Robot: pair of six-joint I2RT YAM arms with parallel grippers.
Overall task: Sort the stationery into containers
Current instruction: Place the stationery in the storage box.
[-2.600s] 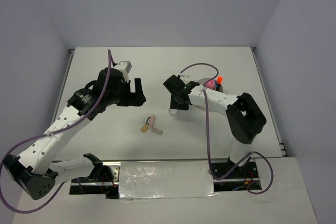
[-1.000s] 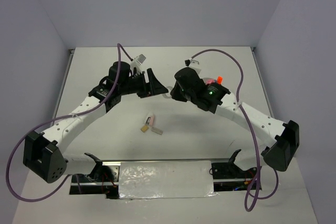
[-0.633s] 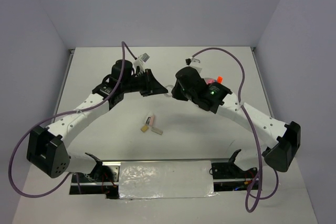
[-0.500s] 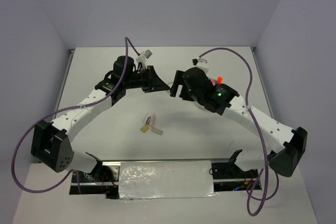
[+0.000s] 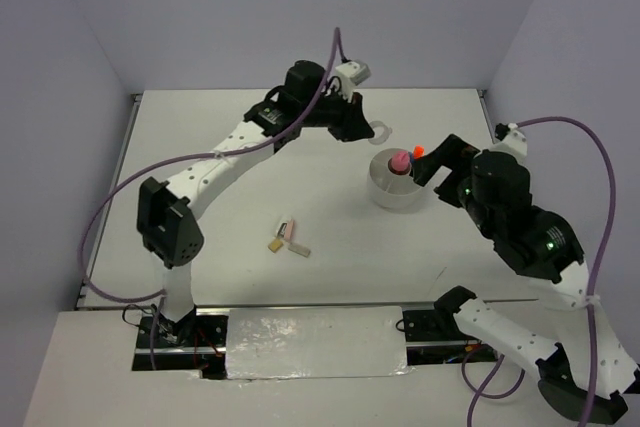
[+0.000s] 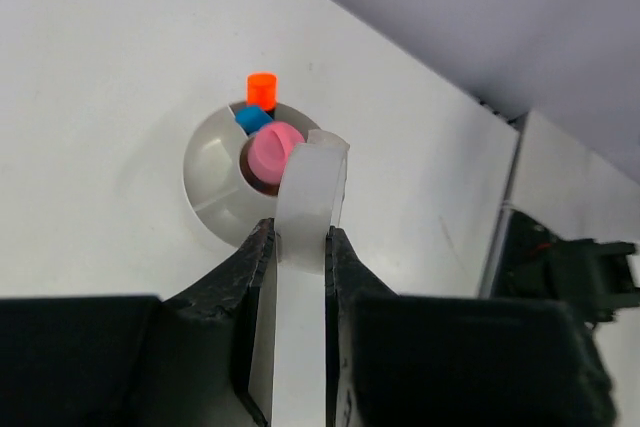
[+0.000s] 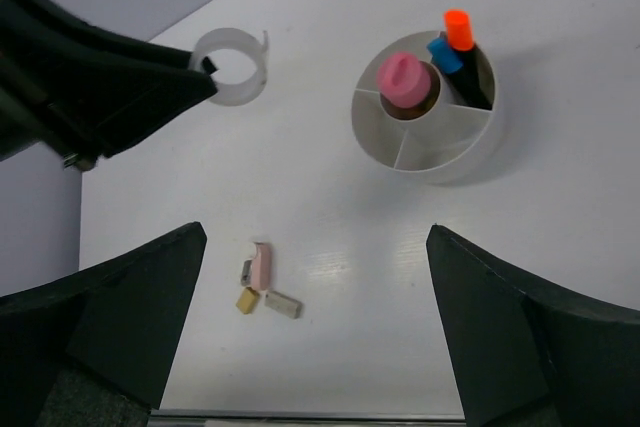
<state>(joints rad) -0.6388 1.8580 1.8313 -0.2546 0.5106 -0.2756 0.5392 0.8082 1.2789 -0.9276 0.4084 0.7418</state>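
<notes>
My left gripper [image 5: 368, 130] [image 6: 300, 239] is shut on the clear tape ring [image 5: 381, 131] [image 6: 308, 197] [image 7: 229, 67], holding it on edge above the table just left of and beyond the round white tub [image 5: 395, 197] [image 6: 208, 169] [image 7: 440, 169]. In the tub stand a pink cylinder [image 5: 400, 160] [image 6: 274, 147] [image 7: 404, 77] and two markers, one with a blue tip [image 6: 250, 120] [image 7: 440, 50] and one with an orange tip [image 5: 418, 151] [image 6: 261, 89] [image 7: 457, 25]. My right gripper [image 5: 437, 162] [image 7: 320, 332] hangs open and empty, high to the right of the tub. A pink eraser [image 5: 291, 236] [image 7: 261, 267] lies mid-table.
Beside the eraser lie a tan piece [image 5: 273, 245] [image 7: 247, 299], a grey block [image 7: 283, 304] and a small dark piece [image 7: 245, 271]. Two tub compartments [image 7: 425, 137] hold nothing. Walls close the table at the back and sides.
My right gripper opened and drew back to the right and up. My left gripper shut on the tape ring and carried it far and right, next to the tub.
</notes>
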